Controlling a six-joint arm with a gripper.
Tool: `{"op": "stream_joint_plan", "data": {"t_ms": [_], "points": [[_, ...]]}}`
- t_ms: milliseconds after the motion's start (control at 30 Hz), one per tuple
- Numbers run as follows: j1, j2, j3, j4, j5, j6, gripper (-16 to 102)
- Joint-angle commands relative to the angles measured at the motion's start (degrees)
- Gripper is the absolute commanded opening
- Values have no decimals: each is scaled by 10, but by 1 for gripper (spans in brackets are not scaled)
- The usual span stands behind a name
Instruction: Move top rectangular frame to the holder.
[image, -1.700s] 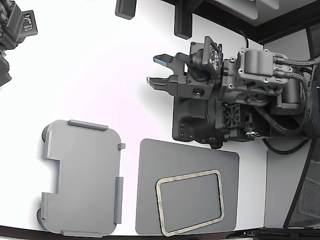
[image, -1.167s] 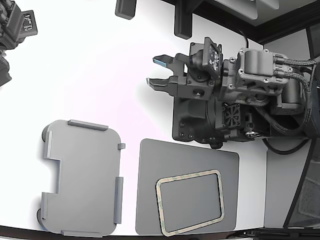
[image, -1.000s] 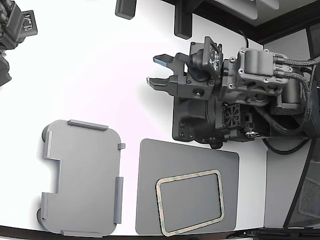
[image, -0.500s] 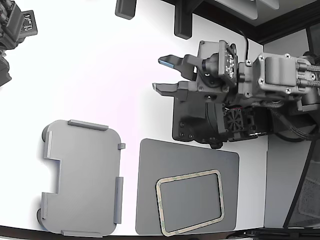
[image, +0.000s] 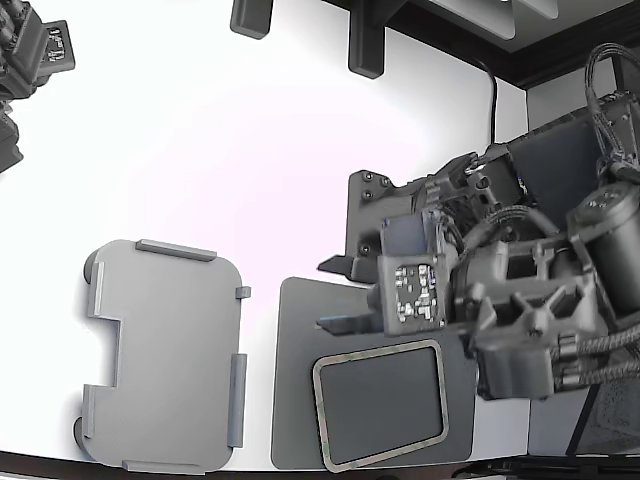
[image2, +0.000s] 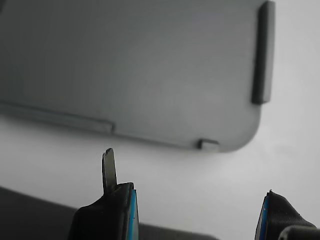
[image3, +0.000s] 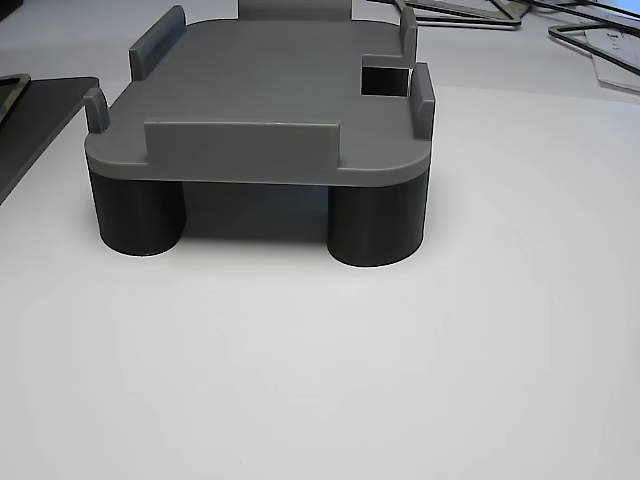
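Beside holder (image: 165, 355), dark mat (image: 300, 380)

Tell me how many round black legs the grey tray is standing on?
2 that can be seen, in the other view: one leg under the holder at the near corner on that view's left, one leg at the near corner on its right. More may hide behind them.

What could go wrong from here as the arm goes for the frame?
1. The frame is thin and lies flat on the dark mat, so the open gripper may slide over it or push it instead of gripping it.
2. The frame sits near the table's front edge; a push could send it off.
3. The holder has raised tabs; a tilted frame could catch on one and rest crooked.
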Motion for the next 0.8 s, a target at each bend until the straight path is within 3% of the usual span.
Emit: {"op": "stream_joint_plan", "data": {"t_ms": [0, 267, 367, 533, 767], "points": [[50, -22, -22, 24, -14, 62, 98], [201, -122, -37, 79, -13, 234, 100], [224, -150, -37, 83, -39, 263, 100], [234, -155, -4, 55, -75, 265, 100], [244, -111, 82, -8, -89, 269, 100]]}}
